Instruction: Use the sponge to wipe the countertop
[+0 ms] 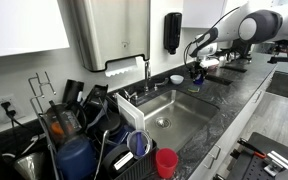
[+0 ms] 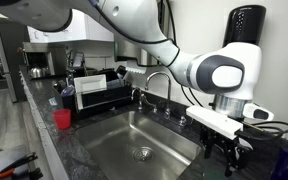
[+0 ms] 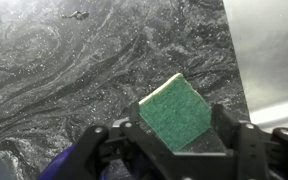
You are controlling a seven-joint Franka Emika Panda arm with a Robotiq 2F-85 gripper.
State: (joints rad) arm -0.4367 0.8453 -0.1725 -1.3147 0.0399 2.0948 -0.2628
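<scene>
No readable text, label or number anywhere (pictures too small).

Arm (image 2: 219, 75): glossy white rounded shells, dark grey round cap on the big joint. Flat white bracket (image 2: 212, 118) above the gripper (image 2: 229, 152); black cable (image 2: 272, 124) loops beside it. Fingers (image 3: 232, 130) matte black, blocky, with chunky linkages.

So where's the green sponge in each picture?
Exterior view: small, just below the gripper, upper right, past the sink.
Exterior view: cannot make it out; the gripper is lower right.
Wrist view: green sponge at bottom centre, between the gripper's fingers.
Shared landmark: the speckled dark countertop.
</scene>
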